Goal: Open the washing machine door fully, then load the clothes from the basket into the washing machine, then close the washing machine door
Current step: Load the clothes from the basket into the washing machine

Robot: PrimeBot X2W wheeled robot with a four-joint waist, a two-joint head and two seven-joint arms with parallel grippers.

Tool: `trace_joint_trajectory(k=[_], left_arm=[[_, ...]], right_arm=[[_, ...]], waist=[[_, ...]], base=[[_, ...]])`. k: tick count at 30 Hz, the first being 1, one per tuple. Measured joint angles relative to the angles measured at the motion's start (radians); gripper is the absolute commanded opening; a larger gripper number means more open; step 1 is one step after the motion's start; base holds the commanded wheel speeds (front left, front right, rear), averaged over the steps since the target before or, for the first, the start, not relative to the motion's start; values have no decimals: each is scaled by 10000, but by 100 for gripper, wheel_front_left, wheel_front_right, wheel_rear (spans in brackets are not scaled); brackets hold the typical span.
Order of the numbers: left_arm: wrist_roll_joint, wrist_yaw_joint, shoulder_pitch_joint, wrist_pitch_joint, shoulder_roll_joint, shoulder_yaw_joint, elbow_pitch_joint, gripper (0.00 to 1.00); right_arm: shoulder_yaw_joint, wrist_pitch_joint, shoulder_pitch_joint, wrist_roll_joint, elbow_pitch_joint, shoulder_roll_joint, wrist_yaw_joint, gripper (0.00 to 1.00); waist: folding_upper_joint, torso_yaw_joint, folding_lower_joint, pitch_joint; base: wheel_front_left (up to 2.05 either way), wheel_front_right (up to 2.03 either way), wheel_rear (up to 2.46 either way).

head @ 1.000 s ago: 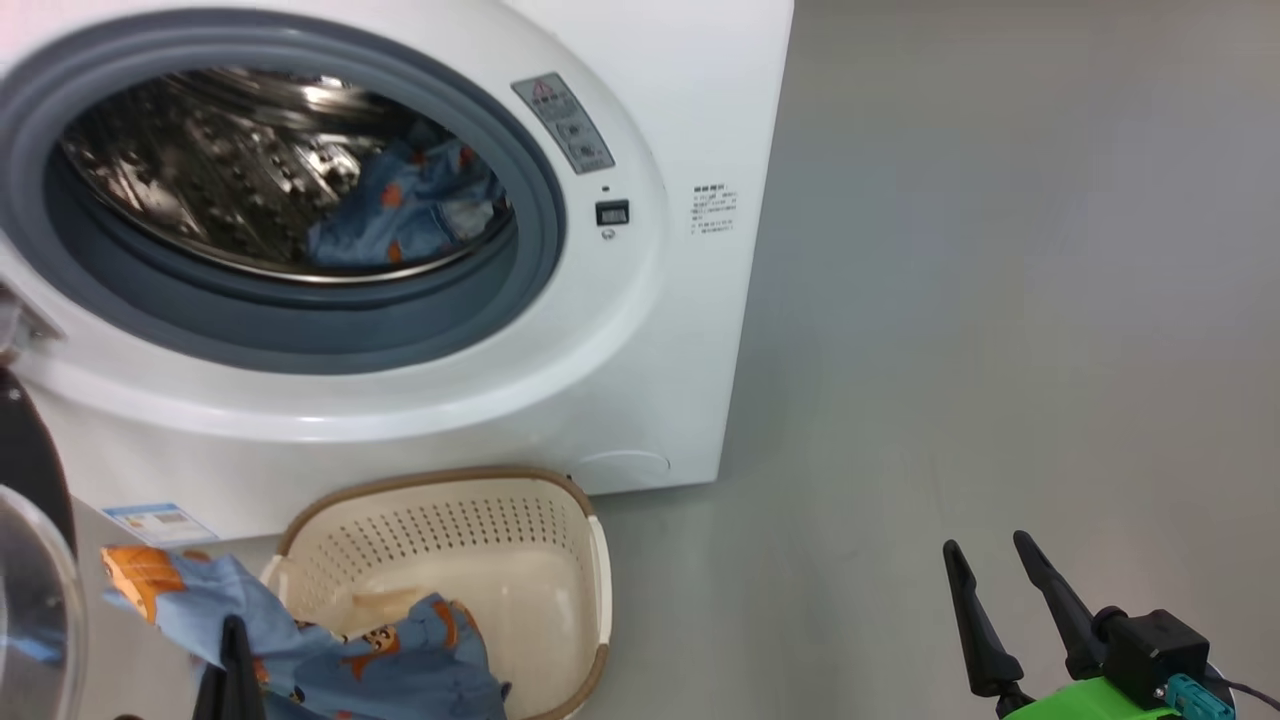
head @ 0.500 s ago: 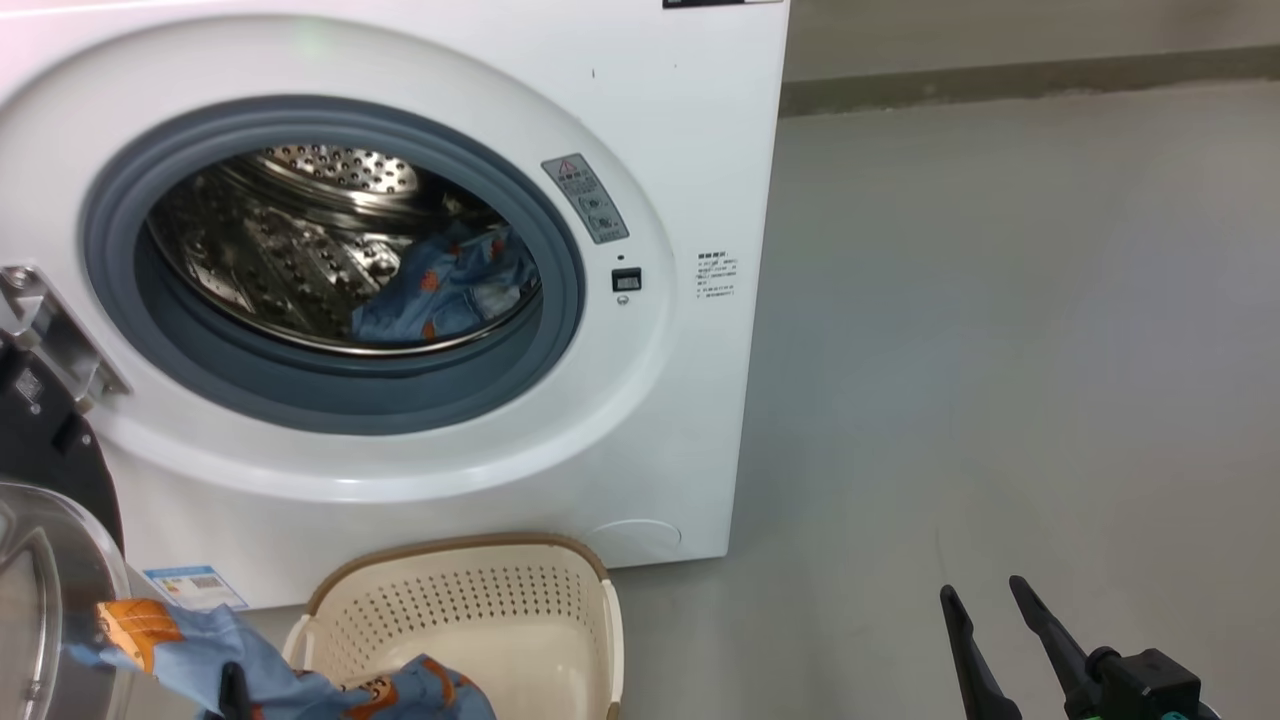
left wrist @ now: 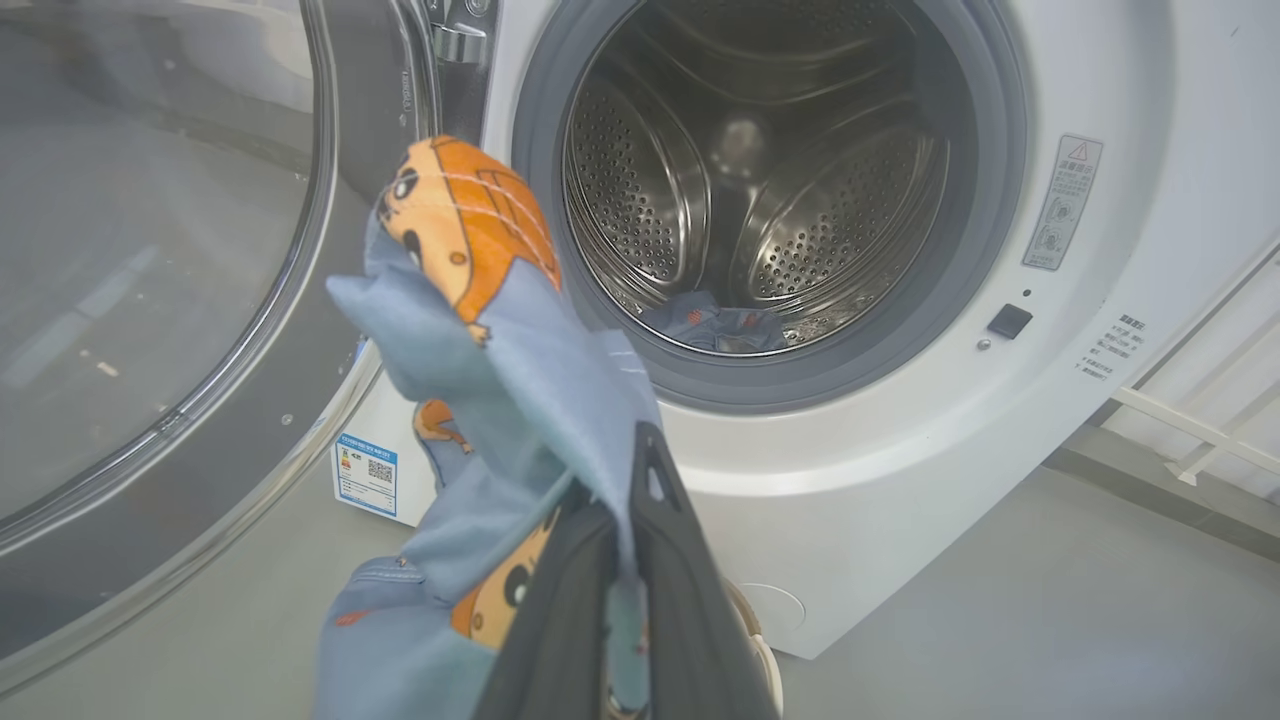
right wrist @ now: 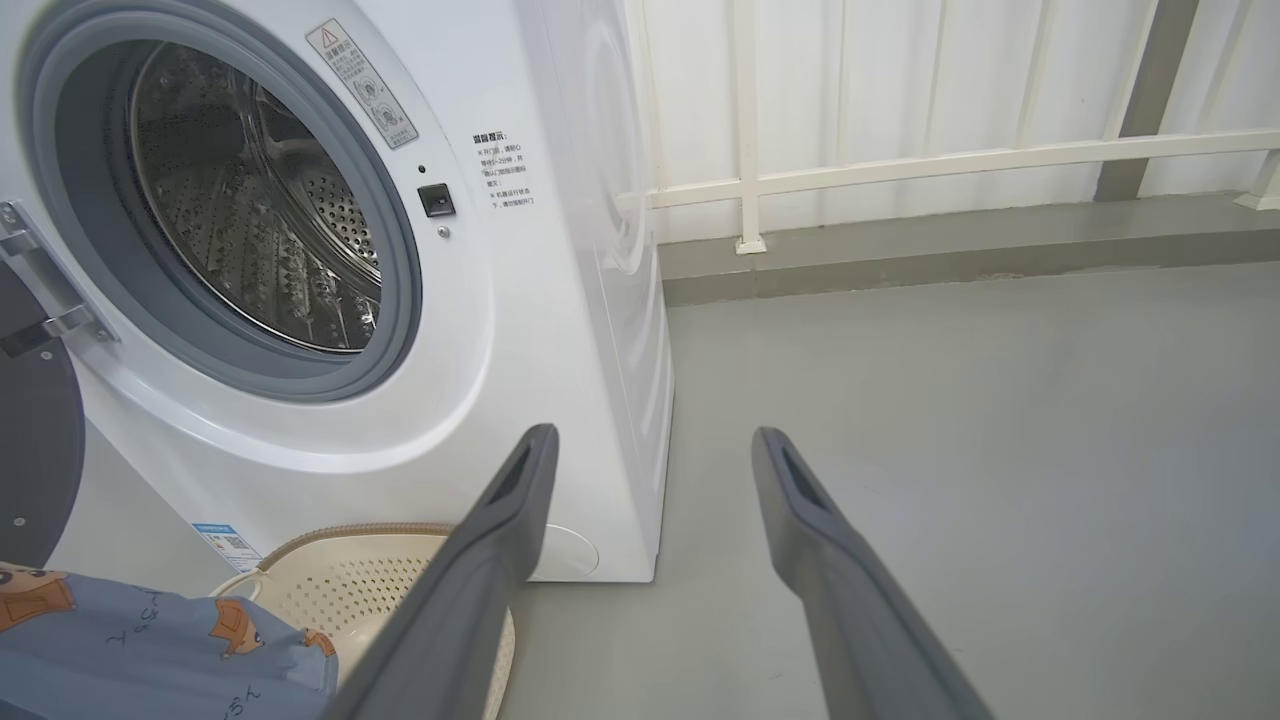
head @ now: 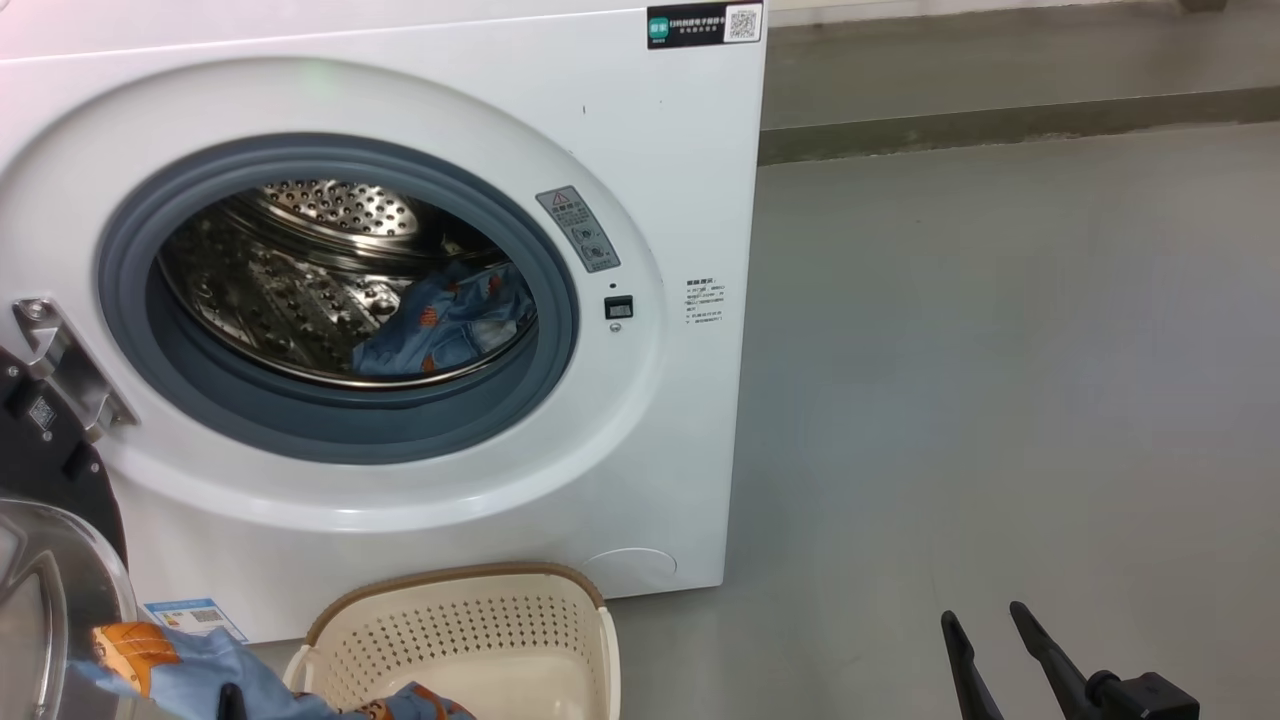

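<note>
The white washing machine [head: 660, 430] stands with its round door [head: 45, 560] swung open at the left, also seen as door [left wrist: 170, 300]. One blue printed garment [head: 440, 325] lies in the steel drum [left wrist: 750, 200]. My left gripper [left wrist: 625, 470] is shut on another light blue garment [left wrist: 490, 340] with orange figures, held up in front of the opening and above the basket [head: 470, 640]. The same garment [head: 180, 665] hangs at the lower left of the head view. My right gripper [head: 985, 630], open and empty, hovers over the floor right of the basket, seen as gripper [right wrist: 650, 450].
Grey floor [head: 1000, 350] spreads to the right of the machine. A white railing [right wrist: 950, 160] and a low kerb run along the back. The open door takes up the room left of the basket.
The head camera has tilted up, so the machine and basket sit lower in the picture. The held garment has hardly moved relative to the basket. The right gripper stays open.
</note>
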Motion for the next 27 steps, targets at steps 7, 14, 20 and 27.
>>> trace_joint_trajectory(k=[7,14,20,27], left_arm=[[0,0,9,-2,0,-6,-17,0],[0,-15,-7,-2,2,-230,-63,0],[23,-33,-284,0,4,-272,-69,0],[244,-209,-1523,-2,2,-267,224,0]], right_arm=[[17,0,1,0,0,-2,0,100],[63,0,1,0,-8,6,0,100],[90,0,-4,0,-8,23,0,100],[96,0,-17,2,-21,67,0,100]], waist=[[0,22,0,21],[0,-48,0,87],[-1,-257,0,231],[0,-492,0,587]], base=[[0,0,0],[0,0,0],[0,0,0],[0,0,0]])
